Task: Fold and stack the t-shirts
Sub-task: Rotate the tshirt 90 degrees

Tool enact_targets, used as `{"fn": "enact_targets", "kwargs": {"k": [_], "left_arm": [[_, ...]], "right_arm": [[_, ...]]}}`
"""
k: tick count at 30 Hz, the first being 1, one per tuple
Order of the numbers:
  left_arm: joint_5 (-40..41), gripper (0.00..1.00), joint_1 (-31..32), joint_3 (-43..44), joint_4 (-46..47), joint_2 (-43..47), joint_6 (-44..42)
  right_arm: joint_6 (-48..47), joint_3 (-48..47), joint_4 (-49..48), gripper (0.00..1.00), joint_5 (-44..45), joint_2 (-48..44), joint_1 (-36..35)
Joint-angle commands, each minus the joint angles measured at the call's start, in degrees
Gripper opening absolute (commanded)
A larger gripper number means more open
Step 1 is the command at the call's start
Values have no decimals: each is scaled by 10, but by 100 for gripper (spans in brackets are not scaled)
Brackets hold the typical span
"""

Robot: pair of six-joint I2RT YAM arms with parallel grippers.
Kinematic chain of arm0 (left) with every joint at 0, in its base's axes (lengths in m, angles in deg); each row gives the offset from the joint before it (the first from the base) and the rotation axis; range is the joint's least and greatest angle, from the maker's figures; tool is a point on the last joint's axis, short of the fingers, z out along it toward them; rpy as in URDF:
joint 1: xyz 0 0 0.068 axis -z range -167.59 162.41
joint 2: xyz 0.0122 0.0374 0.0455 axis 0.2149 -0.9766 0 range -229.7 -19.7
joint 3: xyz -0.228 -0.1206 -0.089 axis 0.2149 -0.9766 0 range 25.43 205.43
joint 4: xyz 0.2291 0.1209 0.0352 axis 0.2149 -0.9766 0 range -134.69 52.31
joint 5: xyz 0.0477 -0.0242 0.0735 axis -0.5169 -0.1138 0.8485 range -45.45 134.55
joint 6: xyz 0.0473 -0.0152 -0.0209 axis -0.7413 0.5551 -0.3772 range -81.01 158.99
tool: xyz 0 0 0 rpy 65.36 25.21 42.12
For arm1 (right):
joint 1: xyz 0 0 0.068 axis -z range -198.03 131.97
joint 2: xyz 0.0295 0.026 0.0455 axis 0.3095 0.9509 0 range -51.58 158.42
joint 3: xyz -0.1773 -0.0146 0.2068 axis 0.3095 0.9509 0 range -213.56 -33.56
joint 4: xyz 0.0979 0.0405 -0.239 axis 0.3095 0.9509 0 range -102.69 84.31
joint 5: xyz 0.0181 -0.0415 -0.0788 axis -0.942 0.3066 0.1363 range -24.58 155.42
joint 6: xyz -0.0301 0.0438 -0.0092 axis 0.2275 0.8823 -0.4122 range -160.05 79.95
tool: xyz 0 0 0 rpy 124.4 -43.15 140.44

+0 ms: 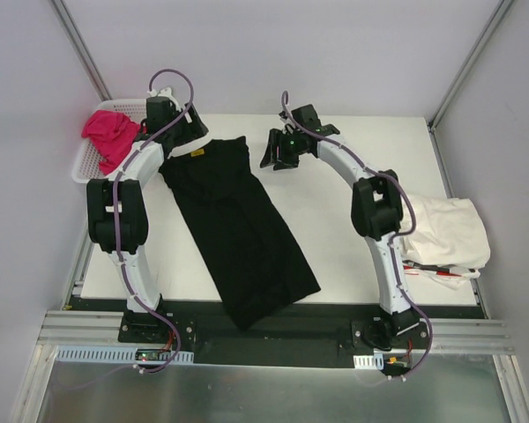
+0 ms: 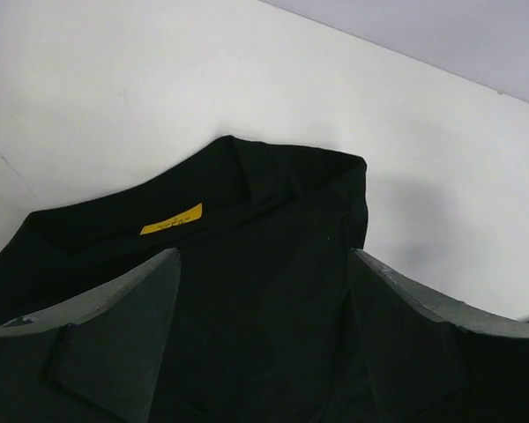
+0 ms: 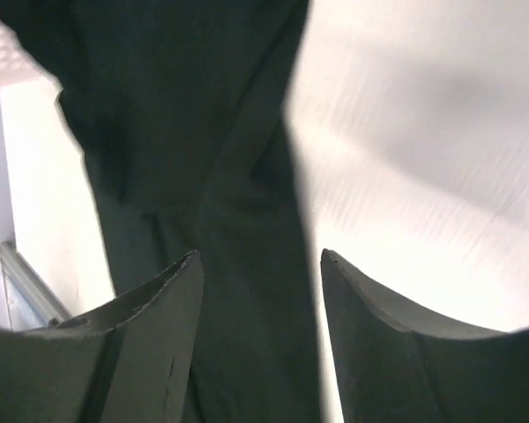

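Observation:
A black t-shirt (image 1: 238, 229) lies folded into a long strip, running diagonally from the back left to the near edge of the table. Its collar with a yellow label (image 2: 171, 220) shows in the left wrist view. My left gripper (image 1: 187, 132) is open just above the collar end (image 2: 264, 256). My right gripper (image 1: 273, 154) is open and empty, just right of the shirt's upper edge (image 3: 203, 176). A bright pink t-shirt (image 1: 110, 134) lies in the basket. Cream-white t-shirts (image 1: 445, 233) are piled at the right. The daisy is hidden.
A white mesh basket (image 1: 86, 163) stands at the table's back left corner. The white tabletop (image 1: 353, 256) is bordered by grey walls. A black rail (image 1: 273, 322) holding the arm bases runs along the near edge.

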Motion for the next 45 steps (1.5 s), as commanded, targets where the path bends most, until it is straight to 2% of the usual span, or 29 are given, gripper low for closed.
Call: {"fn": "enact_targets", "kwargs": {"k": [1,14,20,28,31,32,35,45], "left_arm": [[-4,76,-5,-5,31,54,3],[-8,76,-6,11,31,48,-15],[-10,76,-5,10,31,43,-16],[-11,76,-7,6,27,41,-26],[-9,76,-9,4,26,43,-29],[-8,76,-9,3,26,45,-29],[-4,76,-10,-1,25,48,-31],[1,76,-10,-9,25,53,-31]], "right_arm": [[34,-113,25,57,-34,101,13],[104,-30,-95,56,-65,123,3],[129,-21,-124,56,-78,141,-23],[160,-62,-141,55,-101,186,-52],[180,-54,-163,35,-105,189,-49],[184,-52,-169,20,-107,189,-47],[199,-49,-187,1,-112,186,-40],[224,-56,-217,1,-104,192,18]]}}
